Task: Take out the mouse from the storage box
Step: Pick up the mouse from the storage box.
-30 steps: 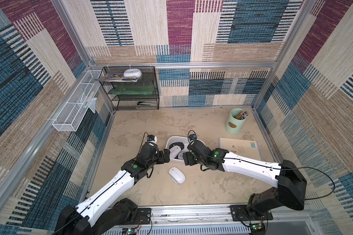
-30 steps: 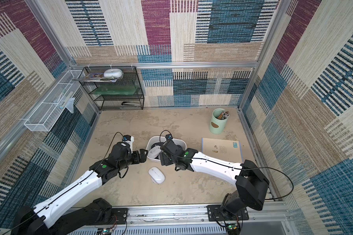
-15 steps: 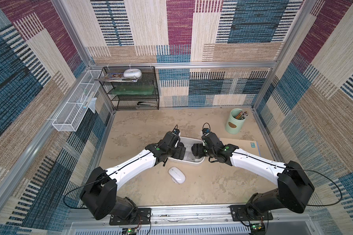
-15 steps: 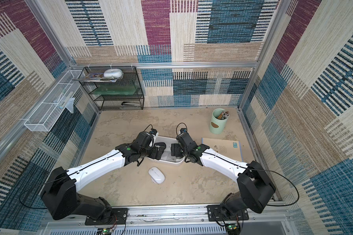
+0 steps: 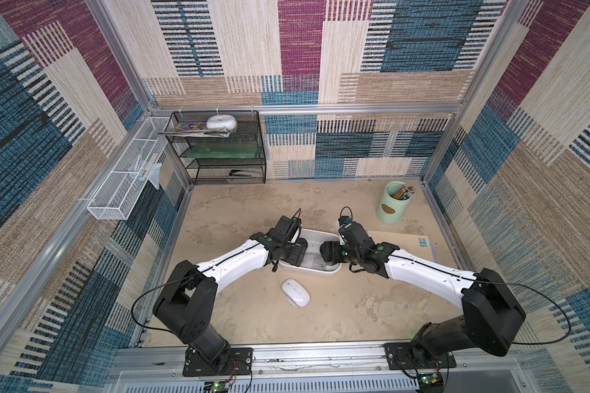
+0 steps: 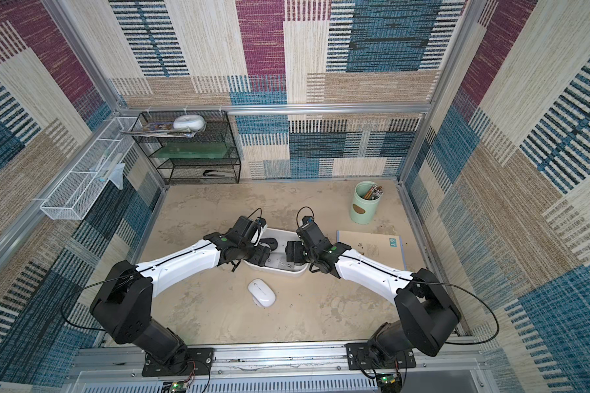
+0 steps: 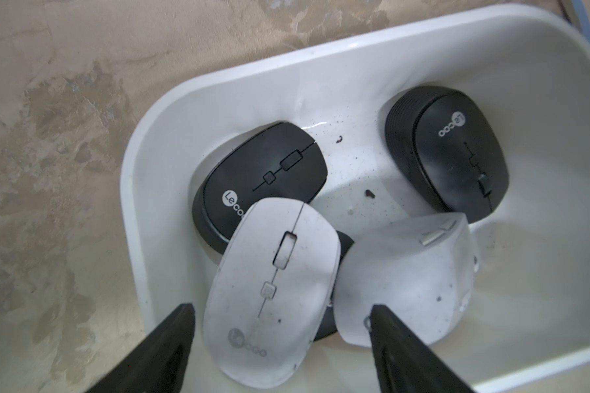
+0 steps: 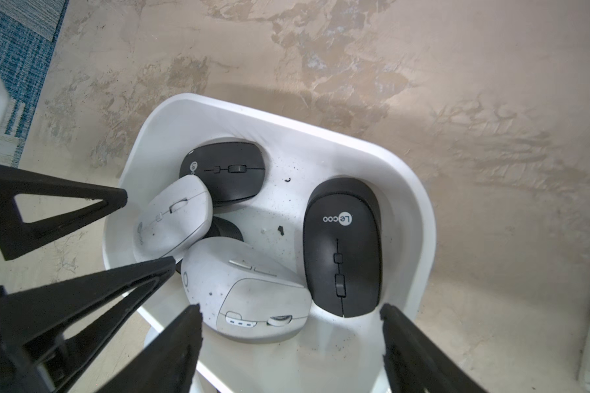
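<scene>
1. Straddling the white mouse (image 7: 269, 265), my left end effector (image 7: 281, 305) has its fingers apart, one along each long side of the shell. I cannot see either finger pressing, so nothing is clamped yet.
2. That mouse lies inside the storage box (image 7: 130, 204), at the end under my left arm. Its nose is propped on a black mouse (image 7: 263, 170), and a bulkier white mouse (image 7: 406, 279) sits just beside it.
3. I judge it the sensible pick. It sits on top of the pile, tilted up, with both flanks free for my fingers.
4. One finger comes down between the mouse and the box wall, while the other hangs over the edge of the bulkier neighbour. Squeezing from here could nudge that neighbour or pinch it too, so that is the side I would watch.
5. My right end effector (image 8: 290, 306) hovers over the opposite end of the box, fingers spread wide and empty. A second black mouse (image 8: 343, 248) lies along the wall there. I take this arm to be standing ready to steady the light box if it shifts during the lift.
6. Another mouse (image 5: 295, 292), also white, rests on the desk (image 5: 252, 211) in front of the box and apart from it. By my reckoning the unloading is under way, with at least four mice left inside.
</scene>
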Action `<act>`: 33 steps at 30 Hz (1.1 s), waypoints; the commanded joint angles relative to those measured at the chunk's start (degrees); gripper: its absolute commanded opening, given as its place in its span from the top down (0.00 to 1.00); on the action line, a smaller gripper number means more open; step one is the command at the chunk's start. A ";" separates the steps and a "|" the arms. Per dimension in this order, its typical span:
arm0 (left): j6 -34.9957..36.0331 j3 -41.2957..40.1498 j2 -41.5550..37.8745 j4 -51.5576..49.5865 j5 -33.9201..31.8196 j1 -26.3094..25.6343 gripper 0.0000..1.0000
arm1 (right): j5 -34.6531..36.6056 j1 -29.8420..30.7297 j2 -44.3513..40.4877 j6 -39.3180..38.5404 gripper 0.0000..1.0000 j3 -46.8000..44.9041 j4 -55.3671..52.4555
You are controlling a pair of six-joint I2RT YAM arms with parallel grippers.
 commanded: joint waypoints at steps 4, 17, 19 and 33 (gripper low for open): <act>0.88 1.76 2.70 -2.45 -3.26 0.16 0.12 | -1.06 0.01 0.36 0.48 0.15 0.09 1.36; 0.70 5.03 8.39 -4.89 -2.17 0.24 0.13 | -1.41 0.02 0.59 0.66 0.15 -0.35 1.97; 0.37 4.89 8.19 -4.81 -1.98 0.24 0.17 | -1.32 0.01 0.48 0.66 0.15 -0.43 1.95; -2.02 2.57 5.98 -3.04 0.33 0.16 0.36 | -1.13 0.01 0.26 0.90 0.15 -0.17 1.73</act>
